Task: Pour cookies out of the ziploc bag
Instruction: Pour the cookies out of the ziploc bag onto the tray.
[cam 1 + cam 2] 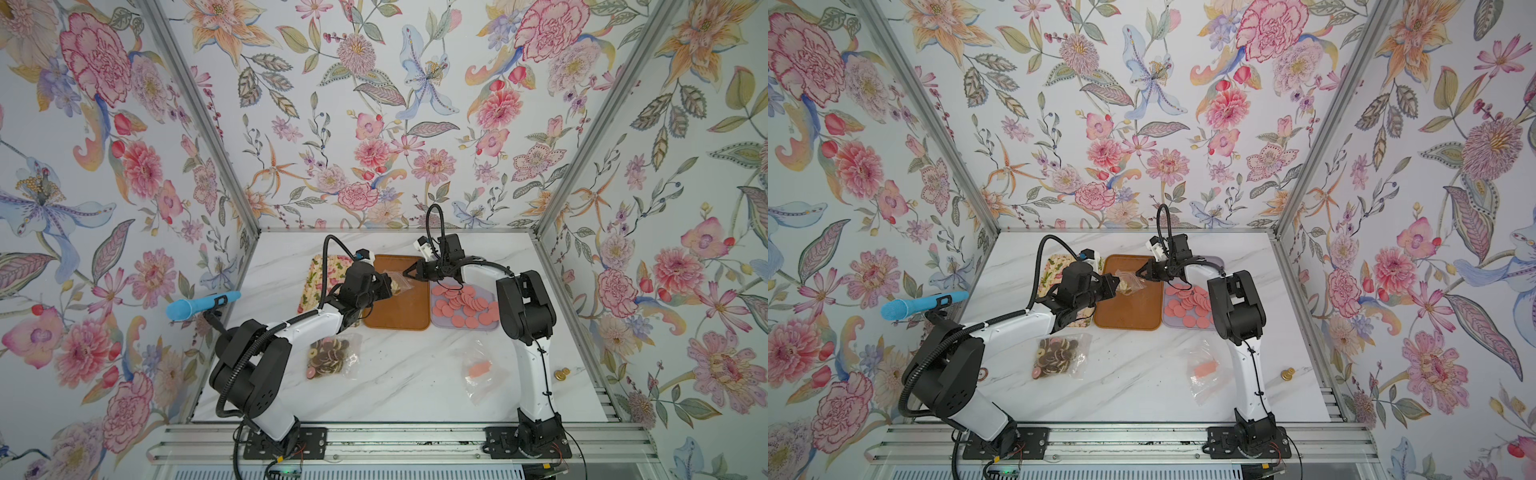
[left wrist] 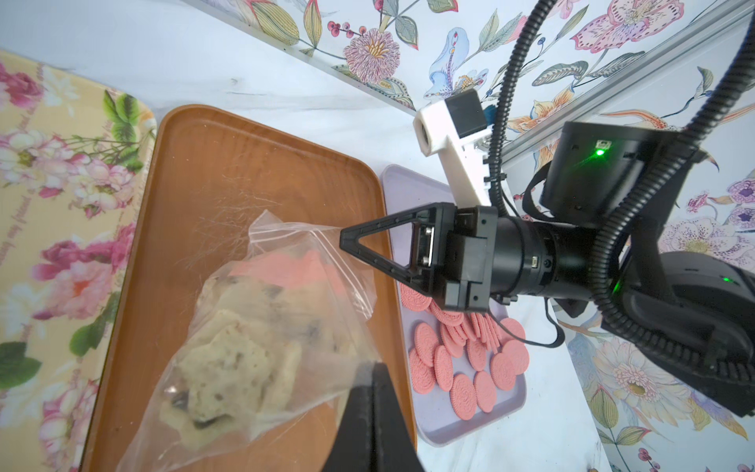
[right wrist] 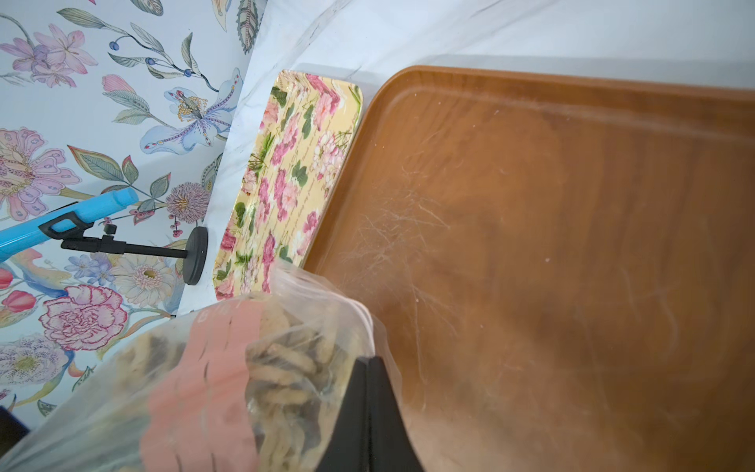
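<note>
One clear plastic ziploc bag (image 2: 294, 253) of cream, dark-flecked cookies (image 2: 228, 367) hangs over your scratched brown rectangular tray (image 2: 228, 163). Your left gripper (image 2: 372, 367) is clamped tight on a bag corner; your right gripper (image 2: 345, 241) is pinched closed on the bag's zip edge. Flanking that tray: a lilac tray (image 2: 402, 180) holding pink round cookies (image 2: 461, 392), and a yellow floral tray (image 2: 61, 204).

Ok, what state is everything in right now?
held ziploc bag: lifted over brown tray, cookies inside.
left gripper: shut on held ziploc bag.
right gripper: shut on it too.
brown tray: empty.
lilac tray: holds pink cookies.
floral tray: visible part empty.
dark-cookie bag: full, lying on table.
pink-cookie bag: nearly empty, lying flat.
</note>
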Motion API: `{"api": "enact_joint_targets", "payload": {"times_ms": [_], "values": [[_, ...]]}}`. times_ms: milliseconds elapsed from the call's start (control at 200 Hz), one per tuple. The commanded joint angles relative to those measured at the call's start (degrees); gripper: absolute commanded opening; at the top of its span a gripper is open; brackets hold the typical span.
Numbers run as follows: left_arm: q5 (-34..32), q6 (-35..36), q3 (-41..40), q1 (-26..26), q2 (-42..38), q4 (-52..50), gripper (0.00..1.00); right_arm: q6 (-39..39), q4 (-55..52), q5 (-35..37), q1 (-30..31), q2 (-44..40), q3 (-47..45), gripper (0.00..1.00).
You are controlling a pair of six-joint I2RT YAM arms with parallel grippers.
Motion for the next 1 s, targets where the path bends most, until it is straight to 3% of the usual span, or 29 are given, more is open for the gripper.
{"api": "enact_joint_targets", "payload": {"times_ms": [0,95,405,521,851,991], "values": [[-1.69,0.78,4.06,0.3,2.1,-2.44,0.0,0.72,1.4,-0.29,-0.38,1.82,-1.44,0.02],[-2.38,0.79,6.15,0.3,3.8,-3.88,0.0,0.8,2.04,-0.04,-0.75,1.28,-2.21,0.13],[-0.67,-2.02,9.36,0.93,8.45,-5.63,0.0,-0.81,6.24,2.34,-1.27,-5.56,-9.06,0.32],[0.26,-2.17,10.61,0.8,9.72,-5.72,0.0,-1.79,8.71,4.2,-1.14,-9.16,-12.39,0.37],[11.11,-11.68,10.83,2.82,14.41,4.2,0.0,-8.05,15.72,8.53,2.75,-18.25,-21.04,0.42],[14.21,-13.34,12.0,3.31,15.61,5.97,0.0,-10.26,15.99,7.01,4.19,-19.32,-21.89,0.44]]}}
